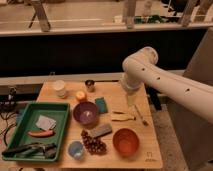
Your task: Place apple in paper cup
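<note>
Apple [80, 95] sits on the table [150, 152], toward the back edge and left of centre, untouched and resting free. Paper cup [60, 88] stands upright at about 10 o'clock from it, near but not touching. A metal cup [90, 85] stands at about 1 o'clock from the apple, just beside it, and a purple bowl [86, 113] lies at about 5 o'clock, close by. A green sponge [101, 104] lies at about 4 o'clock from the apple, beside the bowl's right rim.

The gripper [131, 99] hangs from the white arm [165, 87] over the right half of the table, pointing down. How wide it stands cannot be told. The apple lies at about 9 o'clock from it, well apart, with the metal cup and sponge in the stretch between them. The paper cup is farther off on the same side, at roughly 9 to 10 o'clock from the gripper.

At 6 o'clock from the gripper lies a pale, banana-like piece [122, 117], and farther down that way an orange bowl [125, 142]. Grapes [93, 145] and a blue cup [76, 149] sit near the front edge. A green tray [20, 114] at the left holds a carrot [40, 133].
</note>
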`<state>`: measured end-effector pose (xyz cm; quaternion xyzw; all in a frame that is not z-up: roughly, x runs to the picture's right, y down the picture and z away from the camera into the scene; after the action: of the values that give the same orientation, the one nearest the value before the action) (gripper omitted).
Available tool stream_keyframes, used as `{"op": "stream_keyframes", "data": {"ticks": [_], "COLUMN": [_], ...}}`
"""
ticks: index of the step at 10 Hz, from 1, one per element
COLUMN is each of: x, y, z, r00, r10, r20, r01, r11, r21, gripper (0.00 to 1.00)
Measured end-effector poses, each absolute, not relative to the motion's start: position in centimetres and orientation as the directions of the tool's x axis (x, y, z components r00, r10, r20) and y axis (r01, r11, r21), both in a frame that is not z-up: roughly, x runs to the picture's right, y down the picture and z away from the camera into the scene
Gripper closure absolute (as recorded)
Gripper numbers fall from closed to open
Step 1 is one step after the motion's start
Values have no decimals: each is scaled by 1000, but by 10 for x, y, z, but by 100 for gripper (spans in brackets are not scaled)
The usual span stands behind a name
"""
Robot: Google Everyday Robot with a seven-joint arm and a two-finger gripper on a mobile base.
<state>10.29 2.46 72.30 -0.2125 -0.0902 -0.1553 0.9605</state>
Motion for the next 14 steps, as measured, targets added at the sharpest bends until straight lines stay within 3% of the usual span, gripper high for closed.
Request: {"op": "stream_keyframes", "data": {"ticks": [14], "x": [-24], "y": [-8], "z": [764], "r00": [845], "r10": [-412], "r20": [341], "r01": [504], "r11": [827], "r21": [-249], "gripper": [20]}}
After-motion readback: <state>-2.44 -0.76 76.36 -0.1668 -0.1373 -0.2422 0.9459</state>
